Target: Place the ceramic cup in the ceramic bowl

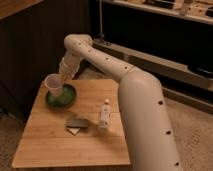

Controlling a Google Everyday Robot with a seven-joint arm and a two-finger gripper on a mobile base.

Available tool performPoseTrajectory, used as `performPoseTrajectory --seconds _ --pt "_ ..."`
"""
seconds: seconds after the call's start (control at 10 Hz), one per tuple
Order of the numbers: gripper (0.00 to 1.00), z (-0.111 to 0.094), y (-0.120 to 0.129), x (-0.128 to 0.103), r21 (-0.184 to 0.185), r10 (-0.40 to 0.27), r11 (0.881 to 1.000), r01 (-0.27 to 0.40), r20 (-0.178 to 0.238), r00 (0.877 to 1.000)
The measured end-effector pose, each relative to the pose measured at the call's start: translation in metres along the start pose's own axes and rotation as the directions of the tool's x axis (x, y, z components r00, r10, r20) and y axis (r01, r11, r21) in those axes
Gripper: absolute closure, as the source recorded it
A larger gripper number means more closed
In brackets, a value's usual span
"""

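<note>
While closed, end effector [61,80] grips ceramic cup [54,85] (tilted), above ceramic bowl [62,97]

Wooden table [60,145] on speckled floor [192,130]; dark wall panels [35,45] behind; dim warm light.

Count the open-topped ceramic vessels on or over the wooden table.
2. The ceramic cup is tilted in the shut end effector, over the left rim of the ceramic bowl, which sits at the wooden table's back left. The arm may hide others.

End effector [61,80] by bowl [67,98]; bottle [104,115] and packet [77,124] obstruct mid-table.
</note>
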Motion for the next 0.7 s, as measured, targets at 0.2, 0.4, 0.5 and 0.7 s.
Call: performPoseTrajectory --seconds 0.2,0.4,0.5,0.7 --pt "0.85 -0.003 0.014 -0.006 -0.041 0.109 0.993 -0.113 -0.076 0.991" --pt "0.85 0.014 0.023 -0.013 -0.043 0.18 0.982 -0.185 -0.104 0.978" --pt "0.85 0.018 0.025 -0.013 -0.038 0.2 0.978 -0.205 -0.107 0.974" --pt "0.85 0.023 0.029 -0.009 -0.007 0.246 0.969 -0.247 -0.078 0.966"
